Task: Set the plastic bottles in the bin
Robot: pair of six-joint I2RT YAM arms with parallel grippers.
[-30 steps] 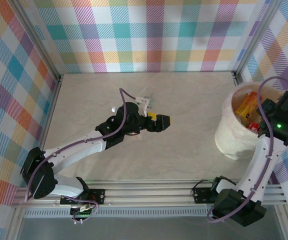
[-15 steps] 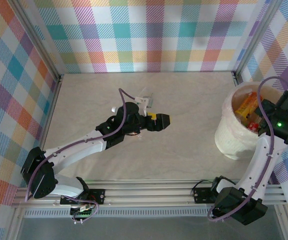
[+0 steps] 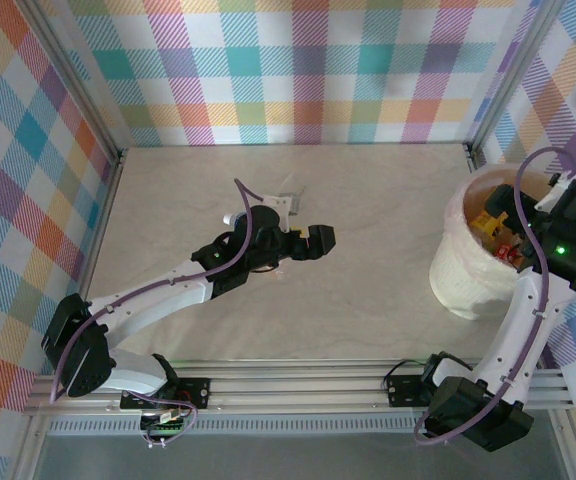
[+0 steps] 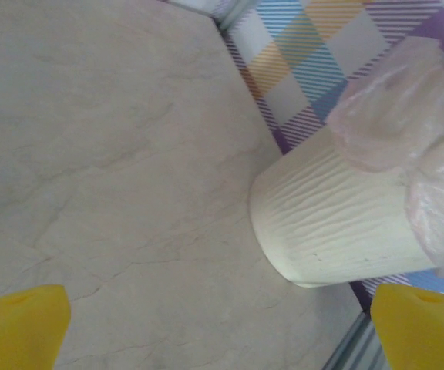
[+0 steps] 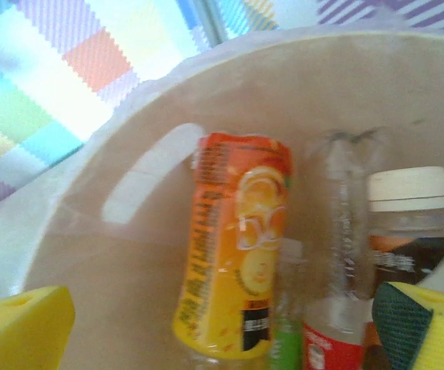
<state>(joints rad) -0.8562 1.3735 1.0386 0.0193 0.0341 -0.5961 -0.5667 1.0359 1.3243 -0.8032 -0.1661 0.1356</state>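
Starting near, at centre of the overhead frame: finding the left gripper [image 3: 320, 240] hanging above bare table [image 3: 368, 300], touching nothing. Confirming in the left wrist view: yellow pads [image 4: 18, 324] sitting at the two bottom corners, jaws spread wide, nothing between them. Noting the bin [image 4: 338, 231] at the right of that view, standing upright on the table, ribbed white wall below, clear liner [image 4: 407, 108] bunched over the rim (crumpled, not torn as far as visible).

Moving to the right edge of the overhead frame: locating the right gripper [image 3: 516, 215] poised over the bin's mouth. Checking the right wrist view: fingers parted to the lower corners, gripping nothing. Recording the plastic bottles [image 3: 496, 225] lying inside the bin: an orange-labelled bottle [image 5: 237, 247] at centre, a crushed clear bottle [image 5: 349, 216] beside it, a white-capped bottle [image 5: 411, 193] at right, a red-labelled bottle [image 5: 330, 351] at the bottom edge.

Finishing farthest, upper centre overhead: logging a small clear item [image 3: 290, 195] on the table beyond the left arm; unable to tell what.
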